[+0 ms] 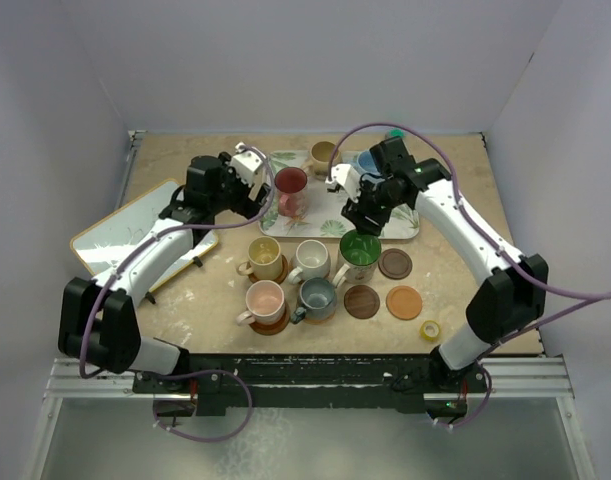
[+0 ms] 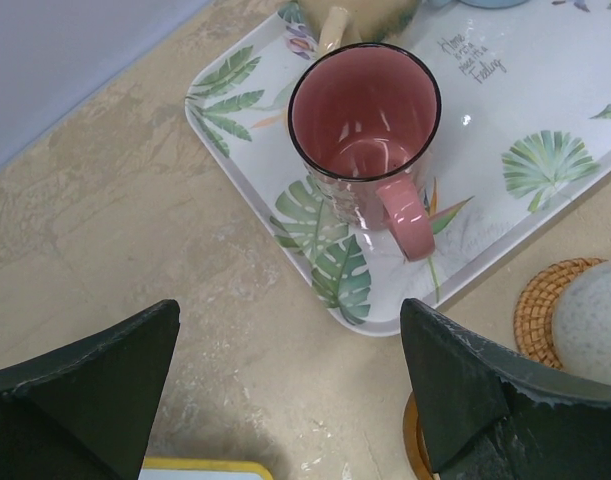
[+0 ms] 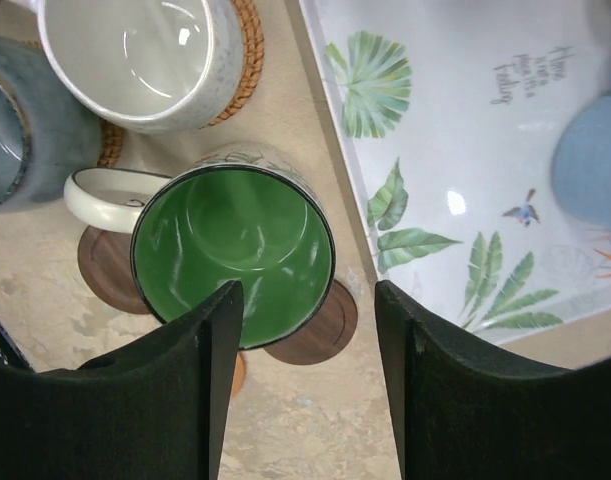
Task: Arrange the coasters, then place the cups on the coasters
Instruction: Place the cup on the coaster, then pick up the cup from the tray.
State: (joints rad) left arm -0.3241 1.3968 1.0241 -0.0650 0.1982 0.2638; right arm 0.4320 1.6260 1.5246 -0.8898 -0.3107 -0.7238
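Beneath the right tool (image 3: pixel 307 292), jaws parted, the green cup (image 3: pixel 220 245) stands on a dark coaster (image 3: pixel 323 328).

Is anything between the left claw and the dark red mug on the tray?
Nothing visible. The left claw is open, short of the dark red mug, with only bare table and the tray's low rim between them.

free: table (image 2: pixel 105 230) left of tray (image 2: pixel 525 100) | tight: green cup (image 3: pixel 235 255) hemmed by white cup (image 3: pixel 135 60), tray rim
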